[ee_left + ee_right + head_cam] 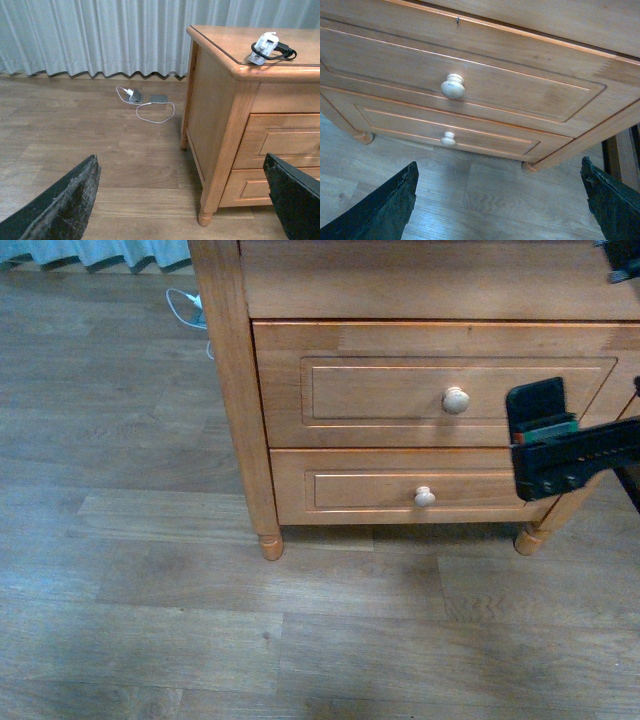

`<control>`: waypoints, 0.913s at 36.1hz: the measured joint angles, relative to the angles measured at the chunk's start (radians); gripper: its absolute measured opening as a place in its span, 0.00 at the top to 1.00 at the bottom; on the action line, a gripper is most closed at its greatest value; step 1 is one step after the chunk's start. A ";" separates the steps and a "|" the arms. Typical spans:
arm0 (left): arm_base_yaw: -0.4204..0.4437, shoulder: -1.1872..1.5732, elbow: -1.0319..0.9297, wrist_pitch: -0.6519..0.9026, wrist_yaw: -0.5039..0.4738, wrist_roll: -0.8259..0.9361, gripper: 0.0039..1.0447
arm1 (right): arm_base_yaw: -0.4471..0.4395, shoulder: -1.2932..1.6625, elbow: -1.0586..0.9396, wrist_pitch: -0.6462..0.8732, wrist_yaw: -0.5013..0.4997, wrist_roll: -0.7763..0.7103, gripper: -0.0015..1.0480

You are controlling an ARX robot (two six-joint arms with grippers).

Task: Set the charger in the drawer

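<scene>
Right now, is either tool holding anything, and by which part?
Nothing is held: left tool and right tool are open. The white charger with black cable lies atop the wooden cabinet.

1. The drawer is honey-brown wood, and its round knob is pale cream.
2. The charger is white; its cable is black.
3. The floor has grey-brown planks with a wood grain.
4. The curtain is pale grey-blue.
</scene>
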 joint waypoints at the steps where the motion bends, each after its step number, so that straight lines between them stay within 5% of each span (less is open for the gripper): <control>1: 0.000 0.000 0.000 0.000 0.000 0.000 0.06 | 0.008 0.052 0.028 0.023 0.011 0.002 0.09; 33: 0.000 0.000 0.000 0.000 0.000 0.000 0.06 | 0.029 0.602 0.401 0.200 0.119 -0.005 0.09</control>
